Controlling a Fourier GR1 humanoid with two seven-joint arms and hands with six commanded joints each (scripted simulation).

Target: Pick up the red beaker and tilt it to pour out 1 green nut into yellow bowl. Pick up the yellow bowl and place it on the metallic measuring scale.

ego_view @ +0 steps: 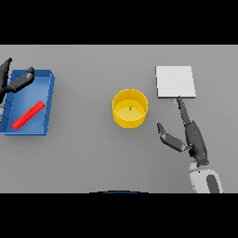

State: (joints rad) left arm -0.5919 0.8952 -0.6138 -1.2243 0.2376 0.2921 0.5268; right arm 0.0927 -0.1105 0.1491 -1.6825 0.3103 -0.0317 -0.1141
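A round yellow plastic bowl [130,109] sits mid-table with one small green nut [130,108] inside, so pouring looks done. The slim red beaker [28,115] lies in a blue rectangular tray [50,88] beside the released left hand [16,82]. The right hand [188,135], fingers spread and empty, hovers between bowl and flat square metallic scale [175,81]; moving the bowl remains.

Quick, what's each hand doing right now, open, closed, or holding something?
Left hand: open, empty, over the blue tray.
Right hand: open, empty, between the yellow bowl and the scale.
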